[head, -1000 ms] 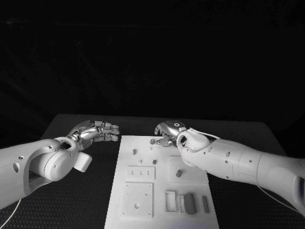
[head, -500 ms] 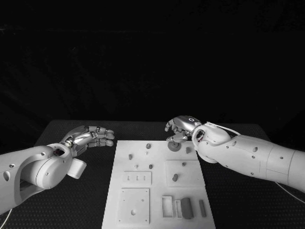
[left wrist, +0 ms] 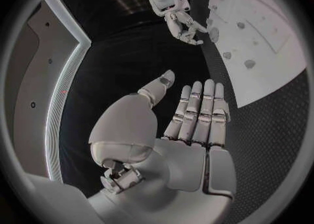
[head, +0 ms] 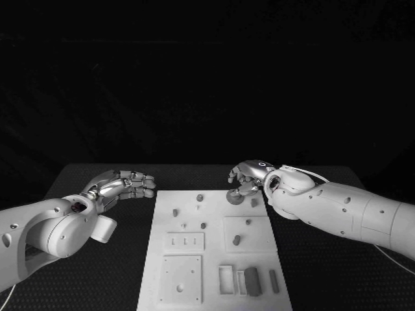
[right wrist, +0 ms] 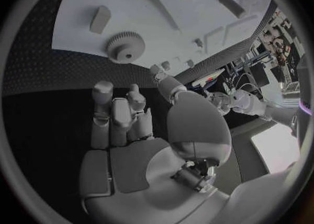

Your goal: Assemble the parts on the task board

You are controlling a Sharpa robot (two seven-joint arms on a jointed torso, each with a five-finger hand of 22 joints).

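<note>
Gear [head: 237, 198] on task board [head: 212, 259]

Task board [head: 217, 259]: a long white plate is lying flat in the middle of the black table, its length running away from the robot; raised square panels and slotted recesses are seen on it.
Gear [right wrist: 124, 47]: a small toothed wheel with a centre hole is lying flat at the board's far end, near the right edge.
Block [right wrist: 100, 19]: a small oblong piece is lying flat just beside the gear.
Pegs [head: 176, 212]: several short grey studs are standing on the far half of the board, well apart.
Bar [head: 252, 281]: a darker oblong piece is sitting among the slots at the near right corner.
</note>
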